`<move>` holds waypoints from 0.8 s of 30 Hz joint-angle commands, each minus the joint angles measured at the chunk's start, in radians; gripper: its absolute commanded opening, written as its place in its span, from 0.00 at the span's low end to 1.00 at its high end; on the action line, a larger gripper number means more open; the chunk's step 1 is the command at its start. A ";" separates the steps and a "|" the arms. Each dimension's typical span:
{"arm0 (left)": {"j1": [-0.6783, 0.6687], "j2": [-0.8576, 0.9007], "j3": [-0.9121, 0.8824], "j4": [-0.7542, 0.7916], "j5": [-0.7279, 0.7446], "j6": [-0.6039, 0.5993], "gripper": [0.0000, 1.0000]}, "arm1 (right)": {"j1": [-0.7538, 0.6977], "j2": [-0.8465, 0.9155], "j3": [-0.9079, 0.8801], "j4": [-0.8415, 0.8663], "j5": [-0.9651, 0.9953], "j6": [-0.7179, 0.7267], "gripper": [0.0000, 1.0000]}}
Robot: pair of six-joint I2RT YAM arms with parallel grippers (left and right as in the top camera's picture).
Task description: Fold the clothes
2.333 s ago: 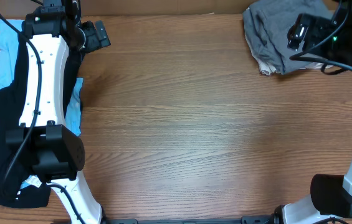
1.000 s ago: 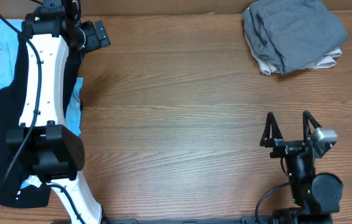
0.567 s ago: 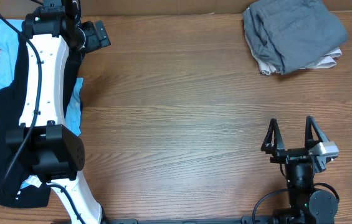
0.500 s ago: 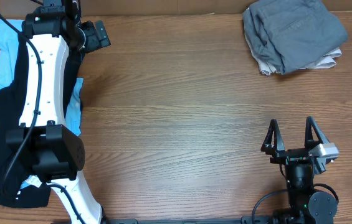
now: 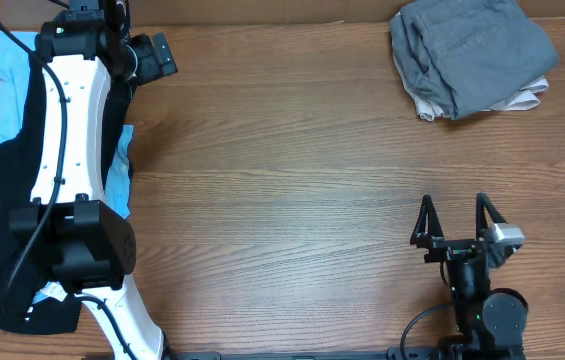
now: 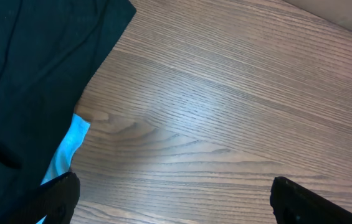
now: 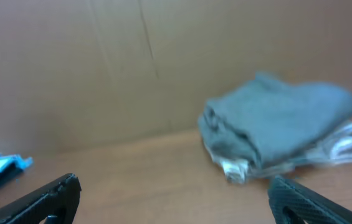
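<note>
The clothes, grey-brown shorts [image 5: 472, 52], lie folded in a bundle at the table's far right corner, and the right wrist view shows the shorts [image 7: 281, 121] blurred ahead. My right gripper [image 5: 453, 212] stands open near the front edge, far from the bundle, its fingers pointing toward the back. It holds nothing [image 7: 176, 202]. My left gripper [image 5: 152, 55] is at the far left corner, open and empty [image 6: 176, 205] over bare wood, beside the dark cloth.
Paler beige trousers [image 5: 528, 98] peek out under the shorts. A black garment [image 5: 7, 200] lies on a light-blue one [image 5: 7, 80] along the left edge, under my left arm [image 5: 67, 130]. A cardboard wall [image 7: 101, 62] backs the table [image 5: 292, 180].
My right arm pulled away from the shorts bundle to the front edge, then shifted slightly left and nearer. The left arm and the garments have not moved.
</note>
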 commanded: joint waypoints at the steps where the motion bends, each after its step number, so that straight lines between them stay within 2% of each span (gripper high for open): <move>1: -0.003 -0.015 0.018 0.000 -0.003 -0.009 1.00 | 0.005 -0.011 -0.011 -0.087 -0.012 0.003 1.00; 24: -0.003 -0.015 0.018 0.000 -0.003 -0.009 1.00 | 0.005 -0.010 -0.011 -0.100 -0.028 -0.001 1.00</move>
